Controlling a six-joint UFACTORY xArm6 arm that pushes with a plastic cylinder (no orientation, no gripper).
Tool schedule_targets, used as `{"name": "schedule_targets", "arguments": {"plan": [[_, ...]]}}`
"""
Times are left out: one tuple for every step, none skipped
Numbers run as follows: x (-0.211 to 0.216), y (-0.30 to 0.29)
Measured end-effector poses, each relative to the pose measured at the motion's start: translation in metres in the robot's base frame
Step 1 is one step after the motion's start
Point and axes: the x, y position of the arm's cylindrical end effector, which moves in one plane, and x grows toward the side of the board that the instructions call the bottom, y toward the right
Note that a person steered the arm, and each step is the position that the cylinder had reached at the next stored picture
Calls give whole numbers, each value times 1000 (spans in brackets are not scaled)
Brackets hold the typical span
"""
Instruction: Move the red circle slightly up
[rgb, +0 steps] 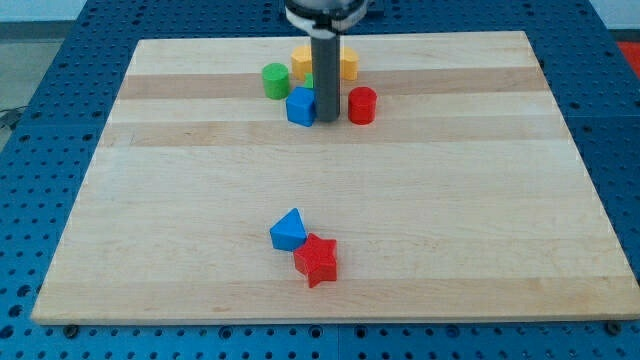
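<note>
The red circle (362, 105) is a short red cylinder near the view's top, right of centre. My tip (328, 121) is the lower end of the dark rod, standing just left of the red circle, with a small gap, and touching or nearly touching the right side of a blue block (301, 106). A green cylinder (275, 80) stands left of the blue block. Behind the rod are a yellow block (303, 60) and another yellow block (348, 63), with a bit of green between them, mostly hidden by the rod.
A blue triangular block (288, 231) and a red star (317, 260) touch each other near the view's bottom centre. The wooden board (150, 220) lies on a blue perforated table (40, 80).
</note>
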Motion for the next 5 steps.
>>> {"name": "schedule_targets", "arguments": {"plan": [[-6, 0], [20, 7], [76, 14], [88, 32], [61, 62]]}}
